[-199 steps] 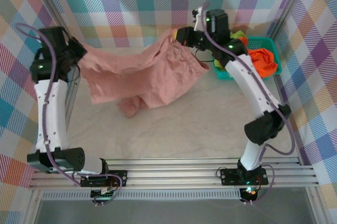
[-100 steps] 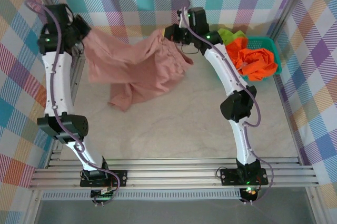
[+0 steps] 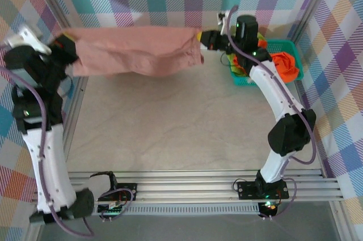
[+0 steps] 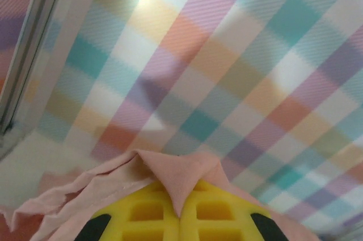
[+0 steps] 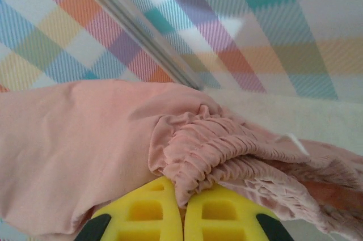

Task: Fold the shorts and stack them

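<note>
The dusty pink shorts (image 3: 136,51) hang stretched in the air across the back of the table, held at both ends. My left gripper (image 3: 67,45) is shut on the left corner; its yellow pads pinch a fold of pink shorts (image 4: 178,181). My right gripper (image 3: 201,37) is shut on the gathered waistband of the pink shorts (image 5: 210,150). The orange shorts (image 3: 285,64) and a bit of the lime green shorts (image 3: 261,39) lie in the teal basket (image 3: 295,48) at the back right.
Checked fabric walls and metal frame posts (image 3: 65,133) close in the table (image 3: 181,127). The right arm reaches in front of the basket. The arm bases sit on the rail (image 3: 187,187) at the near edge.
Both grippers have moved apart and the left one has risen, pulling the pink shorts from a sagging bunch into a taut horizontal band off the table. The left arm swung out to the far left.
</note>
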